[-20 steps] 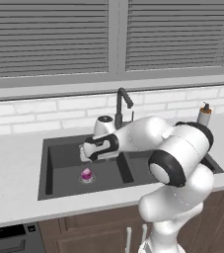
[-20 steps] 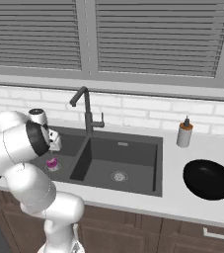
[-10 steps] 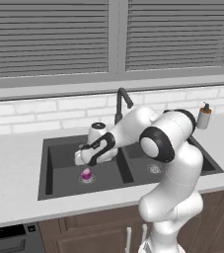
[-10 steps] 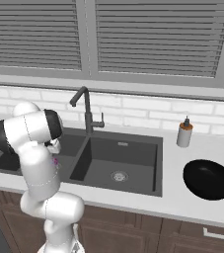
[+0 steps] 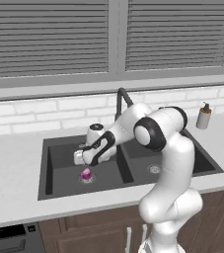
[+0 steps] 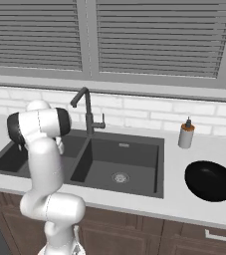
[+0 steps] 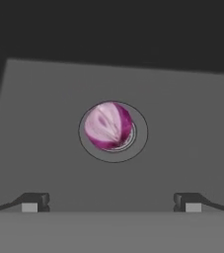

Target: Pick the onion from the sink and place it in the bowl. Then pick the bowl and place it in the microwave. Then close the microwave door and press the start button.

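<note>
The tool (image 7: 111,201) has swung down over the sink's (image 5: 59,148) left basin. It hangs wide open and empty above the onion (image 5: 86,174), which stays on the drain.

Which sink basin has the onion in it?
The left basin: the onion sits on its drain, under the gripper. The right basin shows a bare drain.

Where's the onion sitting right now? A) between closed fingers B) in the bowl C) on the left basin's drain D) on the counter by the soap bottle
C: the onion rests on the round drain in the sink's left basin, below the open gripper.
</note>
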